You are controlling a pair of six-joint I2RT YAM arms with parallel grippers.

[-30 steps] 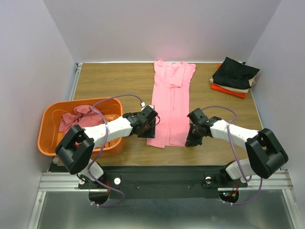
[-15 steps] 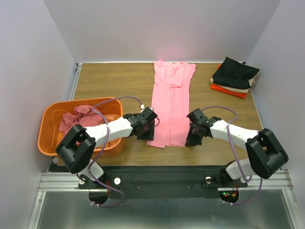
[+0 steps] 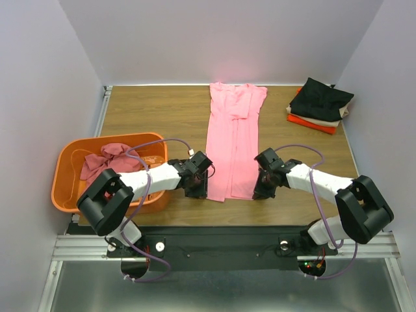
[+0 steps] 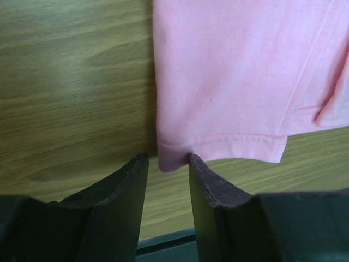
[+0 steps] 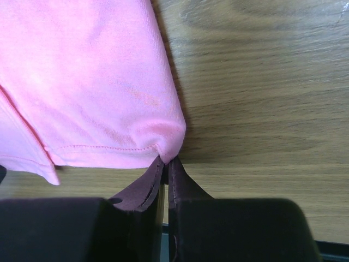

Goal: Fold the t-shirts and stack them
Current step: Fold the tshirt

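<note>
The light pink t-shirt (image 3: pixel 233 140) lies folded into a long strip down the middle of the table. My left gripper (image 3: pixel 198 187) is open at the strip's near left corner. In the left wrist view the hem corner (image 4: pixel 166 158) sits between the two spread fingers (image 4: pixel 204 185). My right gripper (image 3: pixel 260 190) is shut on the near right hem corner (image 5: pixel 172 139), which bunches at the fingertips. A darker rose t-shirt (image 3: pixel 104 159) lies crumpled in the basket. Folded black (image 3: pixel 322 97), beige and red-orange shirts are stacked at the far right.
The orange slotted basket (image 3: pixel 65 192) stands at the near left, beside the left arm. The table's near edge and black rail run just on the near side of both grippers. Bare wood (image 3: pixel 149 114) lies to the left of the pink strip.
My left gripper has slid toward the near edge along the shirt's left side, down to its near left corner. The right gripper has barely moved.
</note>
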